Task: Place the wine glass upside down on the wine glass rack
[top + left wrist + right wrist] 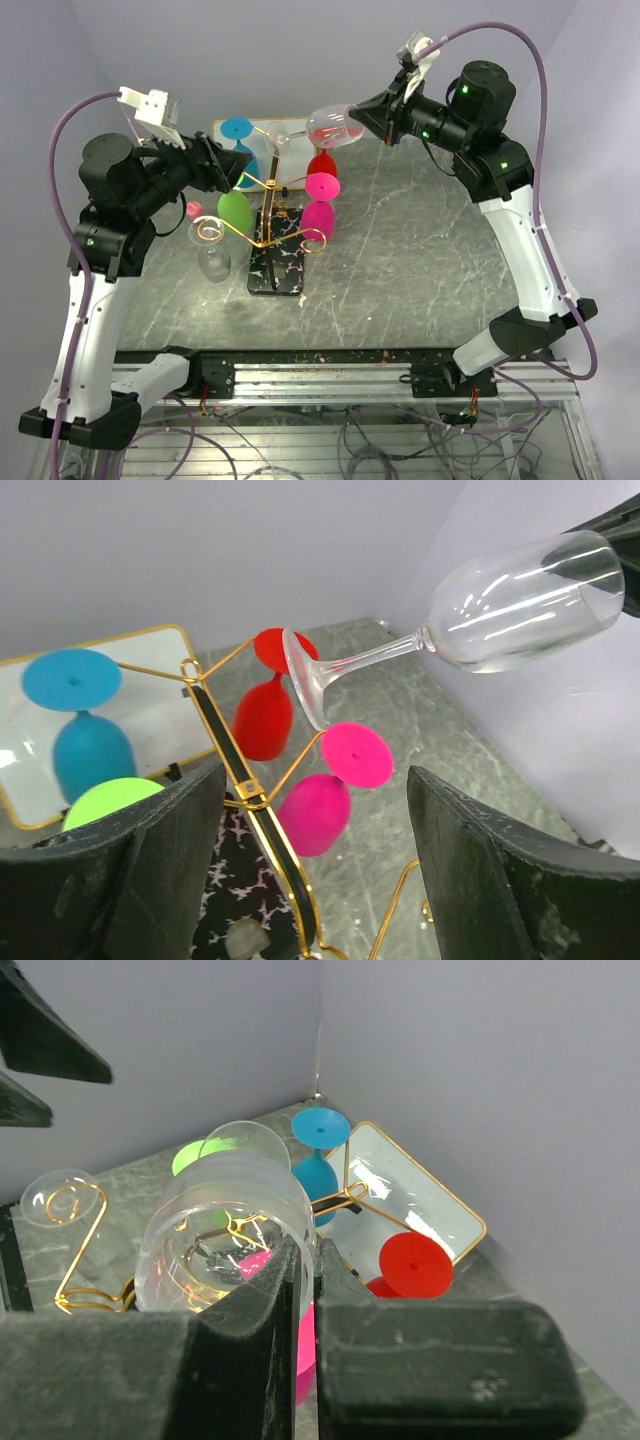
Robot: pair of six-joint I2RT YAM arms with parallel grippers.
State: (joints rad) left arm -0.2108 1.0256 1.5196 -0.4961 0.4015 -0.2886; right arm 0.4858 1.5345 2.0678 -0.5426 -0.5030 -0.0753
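Your right gripper (308, 1270) is clamped on the wine glass (330, 125). The matte black pads pinch the thin wall of the bowl at the rim; one finger (240, 1360) looks to be inside the mouth, the other outside. The glass is clear and smooth, with a rounded bowl, thin stem and flat disc foot. It's in the air, lying close to horizontal, with the foot toward the wine glass rack (268, 222) and the bowl toward the gripper. In the left wrist view the foot sits near the top of the rack, between the disc feet of the red glass (263, 718) and the pink glass (315, 815). Can't tell if it touches the wire. It isn't hung. The rack is a thin gold metal post with arms ending in curled scrolls, on a black white-veined slab base (277, 270). Hanging on it bowl-down, feet up, are the red, the pink, a blue glass (90, 755) and a green glass (236, 212). All four are opaque and solid-coloured. A second clear glass (213, 262) hangs under the left scroll arm. Your left gripper (238, 165) is spread wide with nothing between its fingers, just beside the rack's left side near the green glass. A glossy white tray (410, 1192) with a gold rim leans against the wall behind the rack. The table (420, 250) is grey, veined and stone-look.
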